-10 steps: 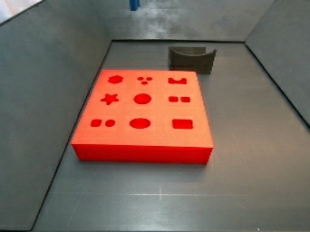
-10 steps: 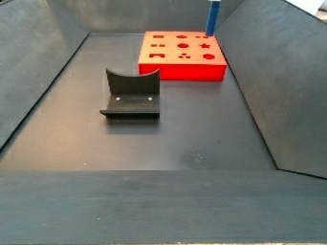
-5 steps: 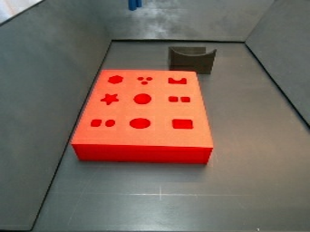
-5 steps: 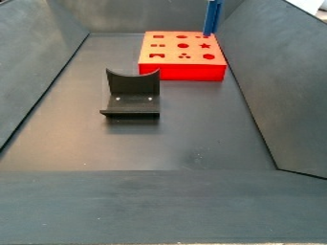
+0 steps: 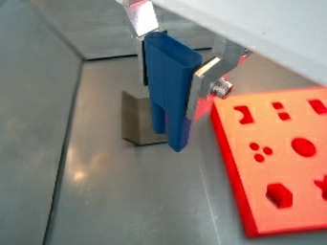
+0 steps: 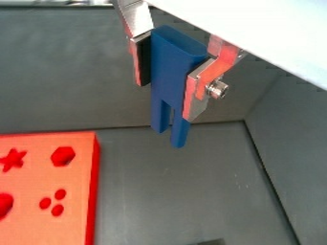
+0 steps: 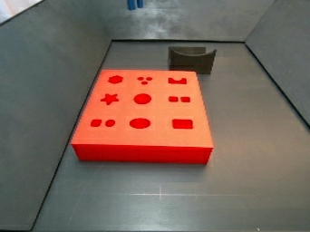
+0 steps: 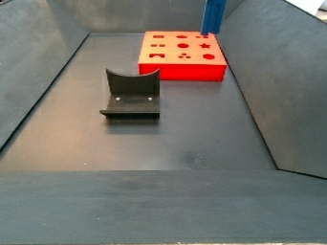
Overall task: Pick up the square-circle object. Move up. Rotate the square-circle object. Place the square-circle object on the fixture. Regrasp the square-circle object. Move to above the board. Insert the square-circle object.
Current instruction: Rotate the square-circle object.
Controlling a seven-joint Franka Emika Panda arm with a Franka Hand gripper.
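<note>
Both wrist views show the gripper (image 6: 171, 65) jaws clamping the upright square-circle object (image 5: 169, 88) between them.

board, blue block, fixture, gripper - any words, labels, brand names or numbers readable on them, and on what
None: no readable text shows in any view.
The board bears only cut-out shapes, no letters or numbers.
The square-circle object, held upright between the fingers of the gripper up beside the board, is plain blue.
The fixture is plain dark, unmarked.
The fingers show a screw, no print.
</note>
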